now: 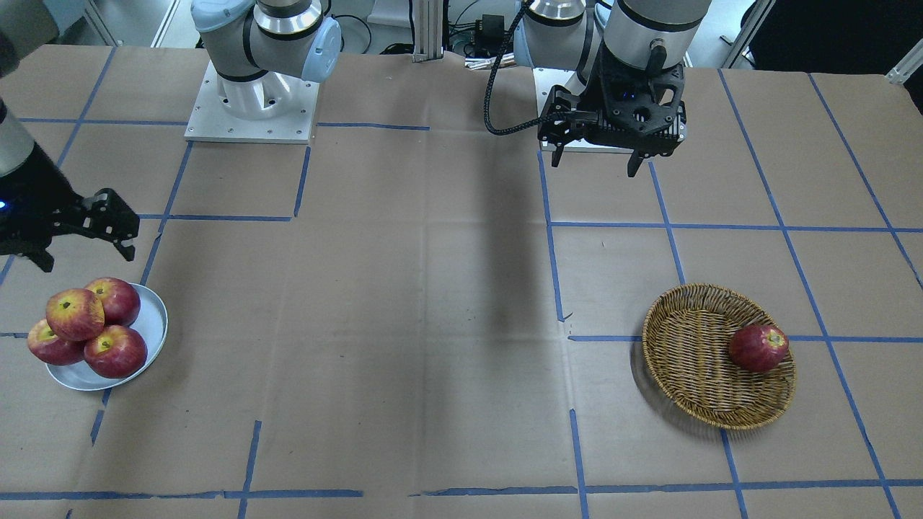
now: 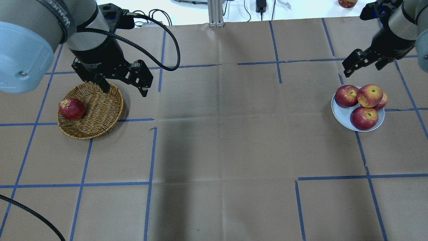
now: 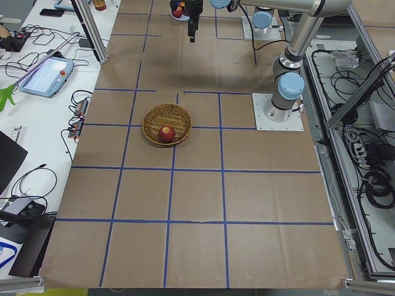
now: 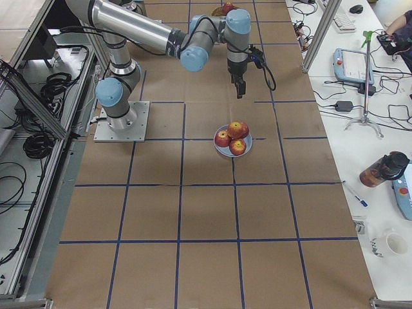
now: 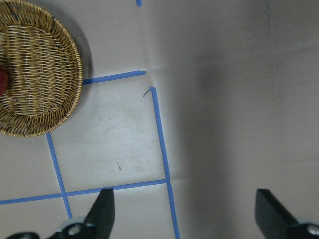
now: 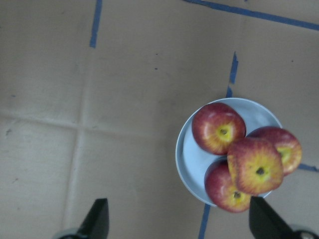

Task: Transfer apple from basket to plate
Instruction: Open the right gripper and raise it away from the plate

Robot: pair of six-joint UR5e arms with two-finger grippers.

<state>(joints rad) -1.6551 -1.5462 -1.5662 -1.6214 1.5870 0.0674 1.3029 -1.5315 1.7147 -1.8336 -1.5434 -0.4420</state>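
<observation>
The apple with the yellow-orange blush (image 2: 369, 95) lies on top of three darker apples on the pale blue plate (image 2: 339, 112). It also shows in the front view (image 1: 75, 313) and the right wrist view (image 6: 255, 166). My right gripper (image 2: 362, 65) hangs open and empty above the table just beyond the plate (image 6: 189, 159). The wicker basket (image 2: 100, 110) holds one dark red apple (image 2: 71, 108). My left gripper (image 2: 124, 89) is open and empty, high over bare table to the side of the basket; in the left wrist view the basket (image 5: 40, 74) sits at the upper left.
Brown paper with blue tape lines covers the table (image 2: 220, 140). The two arm bases (image 1: 252, 108) stand at the robot's side. The plate sits near one end of the table (image 1: 155, 317), the basket (image 1: 692, 353) towards the other.
</observation>
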